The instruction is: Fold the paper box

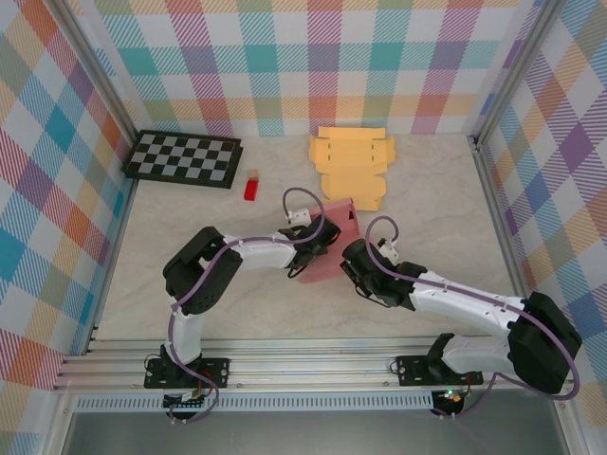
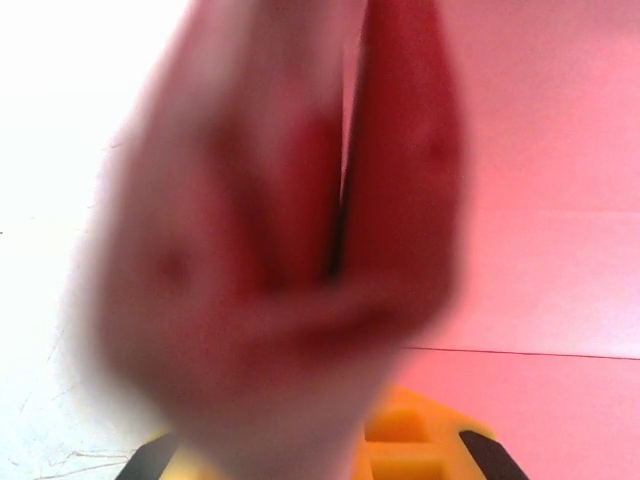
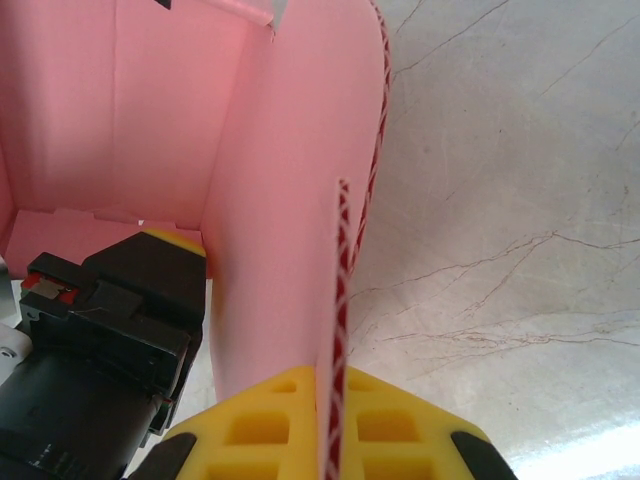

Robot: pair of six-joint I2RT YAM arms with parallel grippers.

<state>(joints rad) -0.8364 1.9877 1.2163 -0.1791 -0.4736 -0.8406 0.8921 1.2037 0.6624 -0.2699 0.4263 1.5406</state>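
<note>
Aluminium rail [image 1: 313, 353], marbled tabletop [image 1: 446, 209] bearing pink box [image 1: 322, 268], plaid walls [image 1: 285, 66].

Blurred pink paper box [image 2: 300, 240] at the lens, grips partly hidden.
Left wrist view: box is a smeared pink-red mass, edges unreadable; left gripper [image 2: 320, 462] yellow pads cropped by the bottom edge. Right wrist view: box runs off top and left edges, right gripper [image 3: 325, 425] pads cropped at the bottom. Top view: both grippers' fingertips hidden by wrists and box; small red object [image 1: 251, 187] too small to name.
</note>
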